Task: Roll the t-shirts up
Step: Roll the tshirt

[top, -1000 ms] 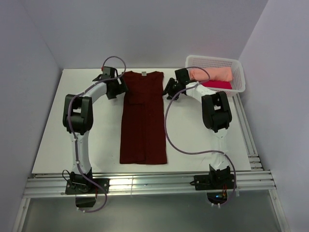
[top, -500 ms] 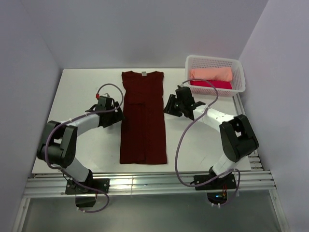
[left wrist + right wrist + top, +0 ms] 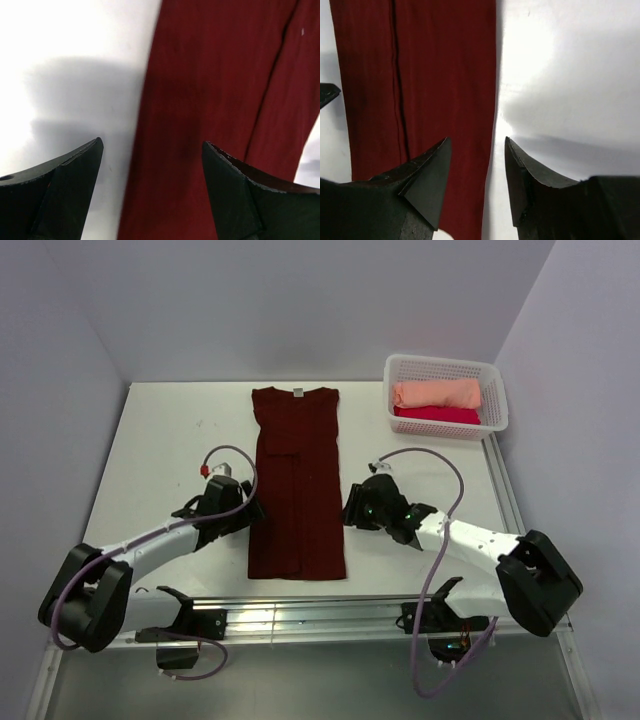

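Observation:
A dark maroon t-shirt point(image 3: 297, 480) lies flat on the white table, folded into a long narrow strip with its neck label at the far end. My left gripper point(image 3: 252, 512) hovers open over the strip's left edge, near its lower half; the wrist view shows the maroon cloth point(image 3: 210, 100) between the spread fingers, untouched. My right gripper point(image 3: 350, 512) is open over the strip's right edge point(image 3: 490, 125), nothing held. Peach point(image 3: 436, 393) and crimson-pink point(image 3: 440, 415) t-shirts lie rolled in the basket.
A white mesh basket point(image 3: 496, 400) stands at the far right corner. Metal rails point(image 3: 300, 620) run along the near edge, and another rail runs down the right side. Grey walls close in left, right and behind.
Both arms have swept from the collar end down along the shirt's sides towards the near hem. The shirt has not moved. Both grippers stay open.

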Tool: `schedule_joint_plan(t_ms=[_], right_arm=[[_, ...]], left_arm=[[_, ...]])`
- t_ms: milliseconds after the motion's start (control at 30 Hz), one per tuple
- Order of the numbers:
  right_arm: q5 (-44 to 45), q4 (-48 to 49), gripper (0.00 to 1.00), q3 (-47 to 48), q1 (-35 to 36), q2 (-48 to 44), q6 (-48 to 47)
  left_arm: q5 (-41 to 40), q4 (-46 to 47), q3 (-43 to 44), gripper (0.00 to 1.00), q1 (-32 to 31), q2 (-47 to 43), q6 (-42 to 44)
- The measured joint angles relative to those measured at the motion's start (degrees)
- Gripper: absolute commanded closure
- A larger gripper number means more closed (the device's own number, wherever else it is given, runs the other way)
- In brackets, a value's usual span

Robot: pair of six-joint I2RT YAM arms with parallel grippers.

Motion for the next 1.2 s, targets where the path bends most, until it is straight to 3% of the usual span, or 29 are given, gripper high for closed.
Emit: schedule_joint_plan(t_ms=[233,500,800,1000,1200], right_arm=[[1.38,-0.52,0.53,-4.79,3.63,-2.25,4.31],[2.14,-2.56,0.53,-6.64,10.12,-5.01,9.64],[3.30,-5.81,0.54,-7.34,19.50,-4.74,17.18],[3.76,-7.67,0.55,-8.55,21.62,-5.51,20.33],[3.74,-10.80,0.56,-9.55,21.86,-8.44,21.20]], left_arm=[[-3.65,-4.79,-2.36,0.26,-5.55,-4.94,-6.78],[-7.61,-7.96,-2.51,0.26,-9.40,-5.35,-13.49],[-10.56,-10.32,-4.39,0.27,-17.94,-8.37,-22.71],[-11.13,-12.46,-7.32,0.31,-24.81,-12.92,-29.83],[-11.67,-13.46,-6.73,0.31,-30.64,-11.72,-35.30]])
